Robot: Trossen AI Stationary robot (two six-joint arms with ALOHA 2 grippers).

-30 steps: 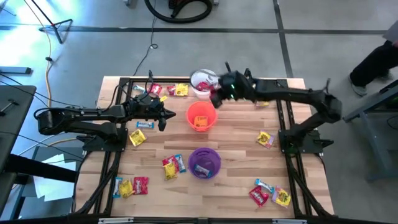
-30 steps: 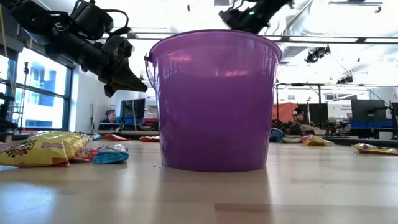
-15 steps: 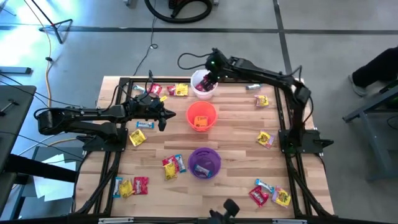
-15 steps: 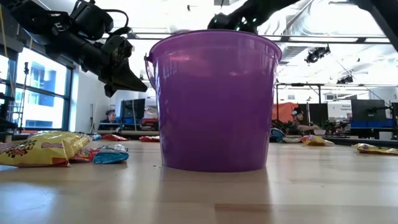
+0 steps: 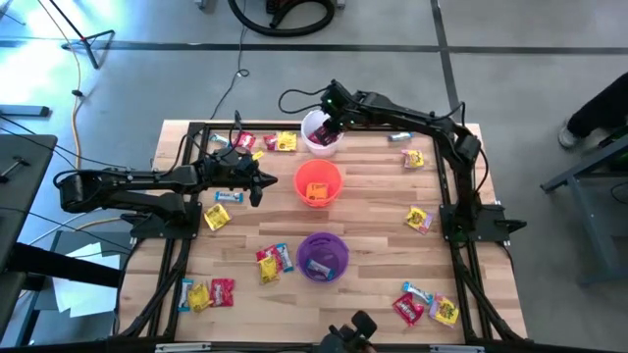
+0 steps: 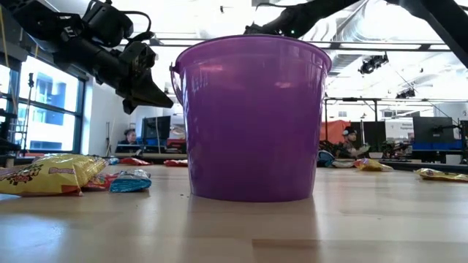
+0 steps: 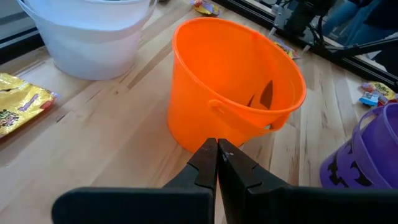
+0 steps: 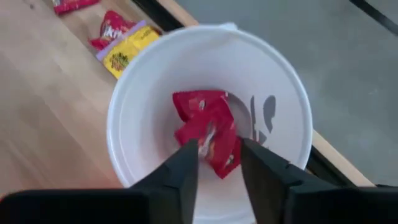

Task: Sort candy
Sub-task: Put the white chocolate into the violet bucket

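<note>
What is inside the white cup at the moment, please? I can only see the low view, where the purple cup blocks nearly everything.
Observer: A red candy lies inside the white cup; the right wrist view looks straight down into it.
Operator: Thank you. Is the right gripper holding that candy?
Observer: No, the right gripper is open above the cup, its fingers apart on either side of the candy.
Operator: And what is the left gripper doing?
Observer: The left gripper is shut and empty, pointing at the orange cup, which stands between the white cup and the purple cup.
</note>
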